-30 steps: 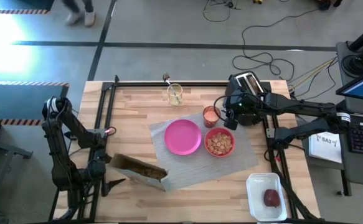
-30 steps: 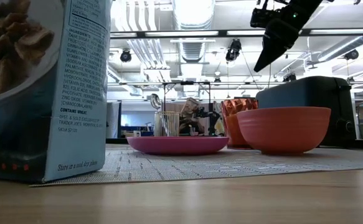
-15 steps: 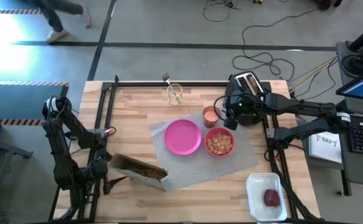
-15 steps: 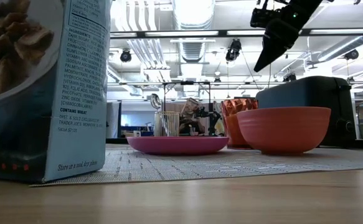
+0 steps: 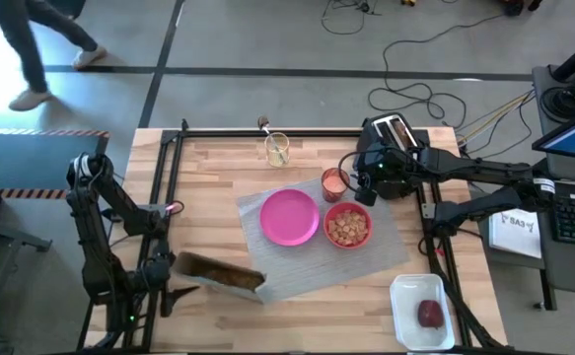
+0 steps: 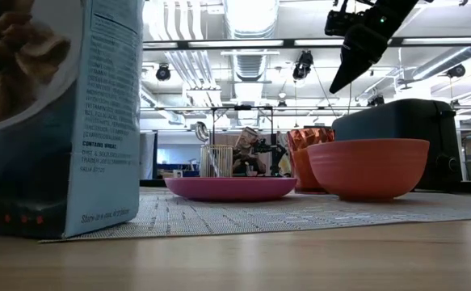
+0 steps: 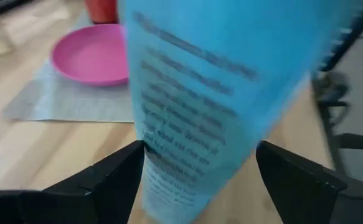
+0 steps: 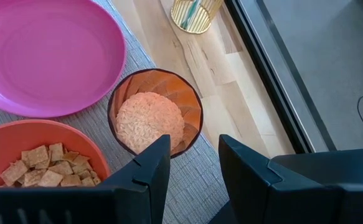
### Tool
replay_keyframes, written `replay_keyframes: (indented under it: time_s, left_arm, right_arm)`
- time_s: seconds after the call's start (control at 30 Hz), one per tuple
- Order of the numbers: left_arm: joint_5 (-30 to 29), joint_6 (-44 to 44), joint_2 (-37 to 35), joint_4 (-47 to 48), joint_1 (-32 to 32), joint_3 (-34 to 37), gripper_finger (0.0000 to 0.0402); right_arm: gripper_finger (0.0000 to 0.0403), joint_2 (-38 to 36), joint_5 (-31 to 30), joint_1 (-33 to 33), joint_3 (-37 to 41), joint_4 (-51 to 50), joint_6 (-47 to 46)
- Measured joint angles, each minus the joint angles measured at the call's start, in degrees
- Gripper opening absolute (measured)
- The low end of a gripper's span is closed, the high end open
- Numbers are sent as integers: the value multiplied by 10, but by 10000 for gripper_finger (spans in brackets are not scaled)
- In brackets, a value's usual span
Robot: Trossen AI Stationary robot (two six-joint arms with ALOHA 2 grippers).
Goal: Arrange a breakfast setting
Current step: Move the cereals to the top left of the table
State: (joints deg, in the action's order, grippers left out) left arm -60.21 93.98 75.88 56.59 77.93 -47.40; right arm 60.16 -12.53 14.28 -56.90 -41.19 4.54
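A blue cereal box (image 5: 218,273) stands upright at the near left corner of the grey placemat (image 5: 391,247). It fills the left of the low view (image 6: 49,113). My left gripper (image 5: 179,279) is at its left end, shut on it. On the mat are the pink plate (image 5: 289,217), the red-orange bowl (image 5: 346,226) holding cereal squares, and the orange-tinted cup (image 8: 153,112). My right gripper (image 8: 193,155) hangs open above the cup and touches nothing. The dark-red fruit (image 5: 429,314) lies in a white tray. My left gripper has the cereal box's left narrow side (image 7: 187,155) between its two fingers, one finger on each broad face. The fingers come from the table's left, slanting a little downward. The box stays upright, its bottom (image 6: 57,233) mostly on bare wood, only its right end at the placemat.
A glass (image 5: 276,149) with a metal spoon (image 6: 200,131) stands near the far edge. The black toaster (image 5: 394,133) is at the far right, the white tray (image 5: 405,296) at the near right. Bare wood lies left of the mat. A person walks beyond the table.
The cereal box has turned slightly where it stands: the low view shows less of its printed narrow side, and its top looks slimmer from above. The person on the floor beyond the table has walked left.
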Motion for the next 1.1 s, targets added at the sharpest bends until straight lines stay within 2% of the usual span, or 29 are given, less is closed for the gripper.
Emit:
replay_keyframes:
  time_s: [0.27,0.5,0.63,0.93,1.1]
  left_arm:
    - [13,-72,-2,-11,-1,-44,270]
    - [29,-54,-2,24,-1,-43,273]
    - [29,-28,-2,50,-2,-43,293]
    - [32,-37,-2,71,-2,-43,355]
    - [39,-45,-5,88,-6,-42,375]
  right_arm:
    - [128,0,0,0,0,0,0]
    - [128,0,0,0,0,0,1]
    - [128,0,0,0,0,0,1]
    - [128,0,0,0,0,0,0]
    - [128,0,0,0,0,0,0]
